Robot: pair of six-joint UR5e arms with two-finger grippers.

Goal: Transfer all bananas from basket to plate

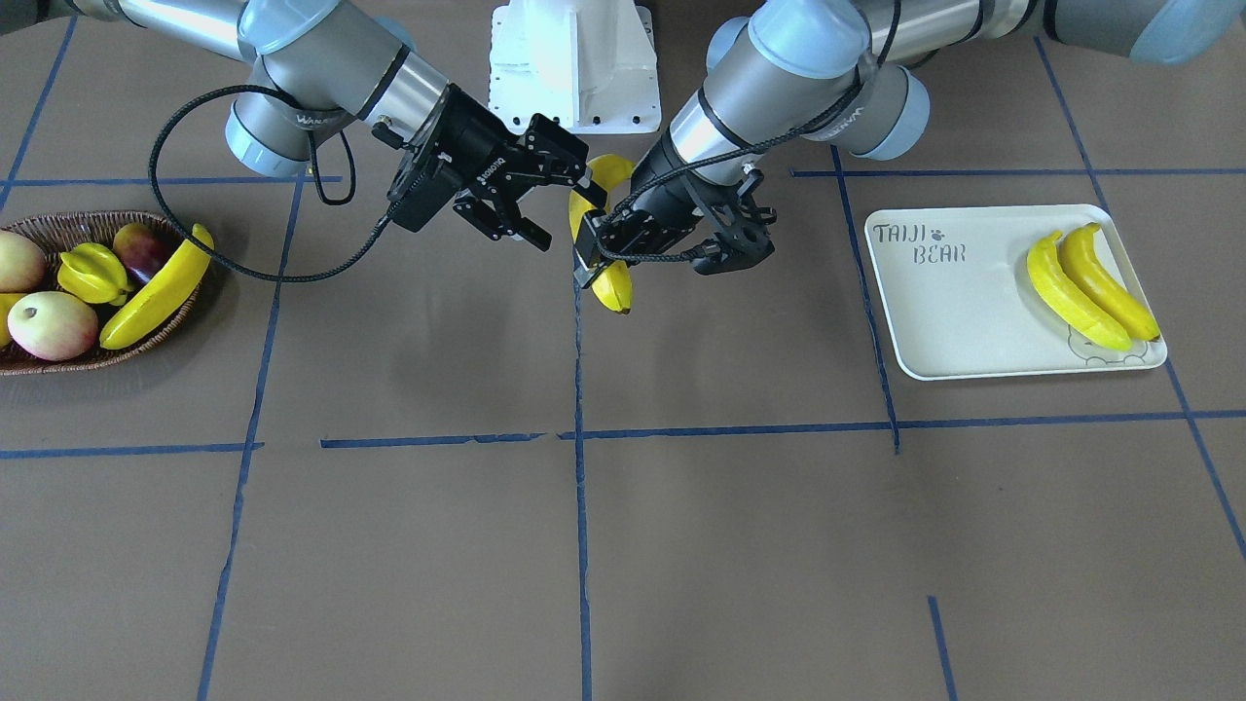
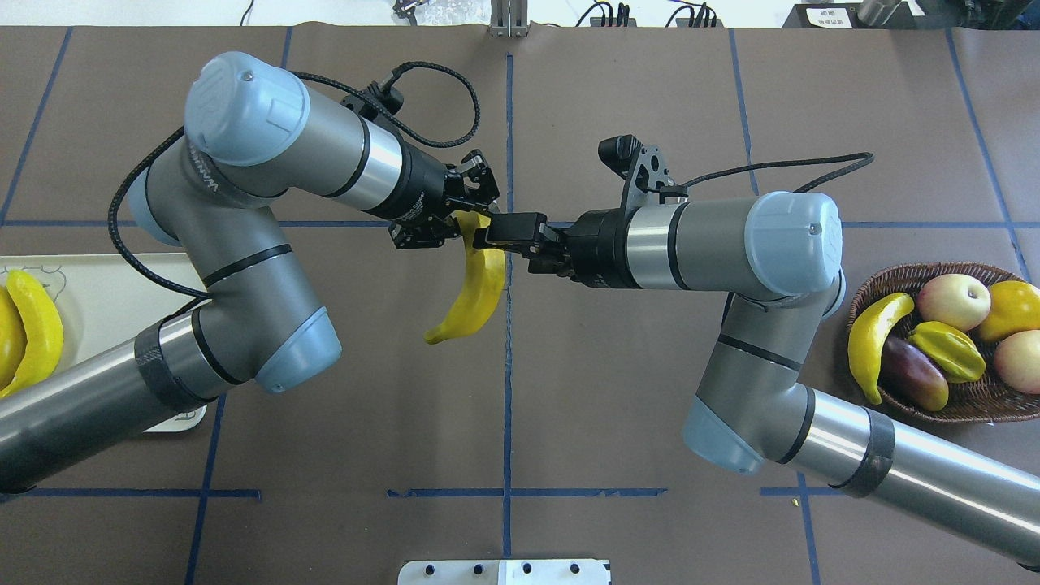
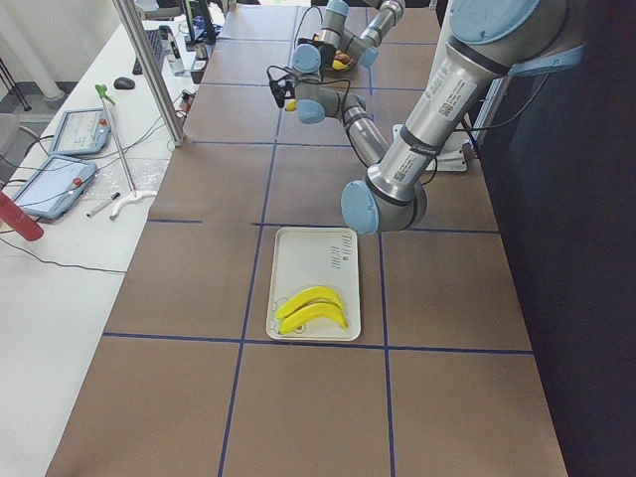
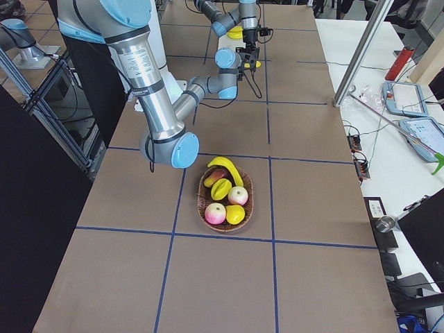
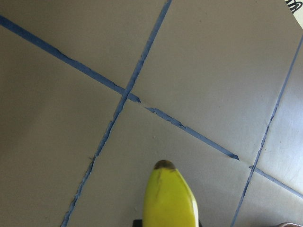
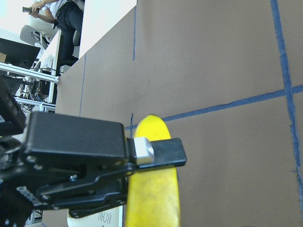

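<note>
One banana [image 2: 475, 284] hangs over the table's middle, and my left gripper [image 2: 470, 213] is shut on its upper part. In the left wrist view its dark tip [image 5: 164, 164] points down at the table. My right gripper [image 2: 508, 240] faces it from the other side, open, with its fingers spread close beside the fruit. In the front view the right gripper [image 1: 557, 204] stands just left of the held banana [image 1: 613, 287]. Another banana [image 1: 156, 292] lies in the basket [image 1: 97, 219]. Two bananas [image 1: 1090, 287] rest on the plate [image 1: 954, 321].
The basket also holds several other fruits, among them a starfruit [image 1: 92, 273] and pale round ones [image 1: 54, 326]. The white robot base [image 1: 574, 68] stands behind the grippers. Blue tape lines cross the brown table. A person [image 6: 52, 9] sits far off.
</note>
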